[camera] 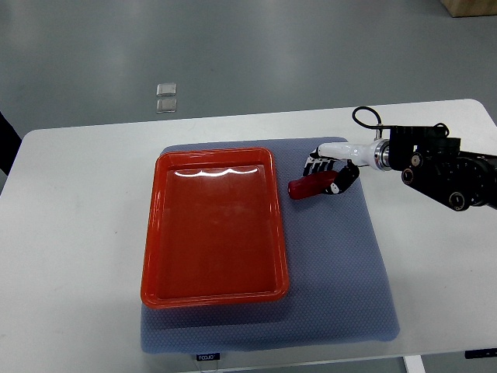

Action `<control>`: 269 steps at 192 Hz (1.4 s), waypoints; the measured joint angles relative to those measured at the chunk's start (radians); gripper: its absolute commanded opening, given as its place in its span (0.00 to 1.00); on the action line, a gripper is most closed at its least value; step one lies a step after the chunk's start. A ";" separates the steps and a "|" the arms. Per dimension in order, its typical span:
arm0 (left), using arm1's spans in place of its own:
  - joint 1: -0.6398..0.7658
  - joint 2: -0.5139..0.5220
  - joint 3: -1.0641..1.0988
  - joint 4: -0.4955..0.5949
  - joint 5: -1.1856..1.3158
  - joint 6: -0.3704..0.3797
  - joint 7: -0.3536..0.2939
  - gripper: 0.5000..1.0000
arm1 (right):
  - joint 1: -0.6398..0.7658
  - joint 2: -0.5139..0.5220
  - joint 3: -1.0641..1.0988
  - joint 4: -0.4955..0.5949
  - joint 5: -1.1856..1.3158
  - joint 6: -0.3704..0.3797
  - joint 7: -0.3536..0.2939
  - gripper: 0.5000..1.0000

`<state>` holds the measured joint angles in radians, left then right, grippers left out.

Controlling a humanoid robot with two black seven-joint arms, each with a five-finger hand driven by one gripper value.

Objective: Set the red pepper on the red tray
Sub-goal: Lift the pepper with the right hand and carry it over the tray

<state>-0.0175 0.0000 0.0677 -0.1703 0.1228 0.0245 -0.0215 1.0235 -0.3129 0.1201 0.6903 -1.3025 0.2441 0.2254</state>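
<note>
Right hand (330, 174) has its fingers wrapped around the long glossy red pepper (309, 186). The shiny red plastic tray (159, 233) at its 9 o'clock holds nothing so far, so the carry and drop are left.

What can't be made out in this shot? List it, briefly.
- Red pepper, top view: its right part is covered by the right hand, so its full shape is hidden.
- Whether the pepper is lifted off the blue mat or resting on it: the steep downward view does not show it.
- Right arm: cut off by the right edge.
- Two small square objects on the floor: too small to identify.
</note>
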 measured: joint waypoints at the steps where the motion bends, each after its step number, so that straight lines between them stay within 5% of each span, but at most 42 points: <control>1: 0.000 0.000 0.000 0.000 0.000 0.000 0.000 1.00 | 0.000 0.000 0.000 0.000 0.000 0.000 0.000 0.15; 28: 0.000 0.000 0.000 0.000 0.000 0.000 0.000 1.00 | 0.000 0.000 0.000 0.000 0.000 0.003 0.000 0.00; 107: 0.001 0.000 0.000 0.000 0.000 0.000 0.000 1.00 | 0.041 -0.012 0.017 0.002 0.018 0.012 0.015 0.00; 160: 0.000 0.000 0.000 0.000 0.000 0.000 0.000 1.00 | 0.126 0.005 0.020 0.031 0.022 0.012 0.095 0.00; 258: 0.001 0.000 0.000 0.000 0.000 0.000 0.000 1.00 | 0.162 0.304 -0.135 -0.025 0.000 0.003 0.095 0.00; 269: 0.001 0.000 0.000 0.000 0.000 0.000 0.000 1.00 | 0.154 0.309 -0.142 -0.033 0.001 0.002 0.093 0.37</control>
<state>-0.0169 0.0000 0.0676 -0.1703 0.1227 0.0245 -0.0215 1.1779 -0.0044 -0.0215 0.6571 -1.3014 0.2461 0.3182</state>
